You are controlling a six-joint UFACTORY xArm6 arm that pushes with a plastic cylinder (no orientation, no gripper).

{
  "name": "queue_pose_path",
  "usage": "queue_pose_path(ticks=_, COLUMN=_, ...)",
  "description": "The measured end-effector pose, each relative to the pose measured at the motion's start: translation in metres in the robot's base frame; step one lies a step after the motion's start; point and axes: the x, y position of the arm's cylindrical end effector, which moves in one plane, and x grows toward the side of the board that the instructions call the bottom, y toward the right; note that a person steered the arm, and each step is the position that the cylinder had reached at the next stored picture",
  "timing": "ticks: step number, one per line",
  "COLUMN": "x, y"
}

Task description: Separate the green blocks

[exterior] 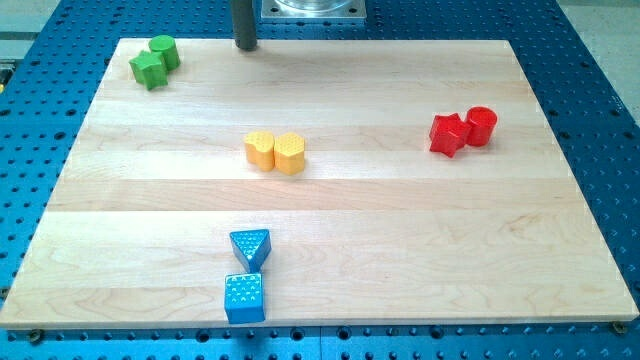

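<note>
green star block [147,70] and green cylinder [165,50] touch, well left of my tip [245,45].

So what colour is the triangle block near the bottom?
Blue. The triangle block shows clearly in the camera view, just above a blue cube.

Near the wooden board's [500,250] centre, two yellow blocks [275,151] touching side by side. Toward the view's right, a red star-shaped block [448,134] against a red cylinder [481,125]. At the view's bottom, a blue triangular block [250,246] just above a blue cube [245,297]. Underneath, a blue perforated table [600,120].
</note>
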Motion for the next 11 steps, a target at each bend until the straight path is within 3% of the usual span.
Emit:
queue_pose_path(ticks=3, x=-0.001, y=-0.135)
queue_pose_path(ticks=4, x=0.000, y=-0.120)
queue_pose_path(ticks=5, x=0.006, y=-0.059)
queue_pose_path(ticks=6, x=0.000, y=-0.063)
queue_pose_path(ticks=7, x=0.009, y=-0.141)
queue_pose_path(ticks=8, x=0.030, y=-0.143)
queue_pose_path(ticks=9, x=0.041, y=-0.078)
queue_pose_path(ticks=11, x=0.003, y=-0.059)
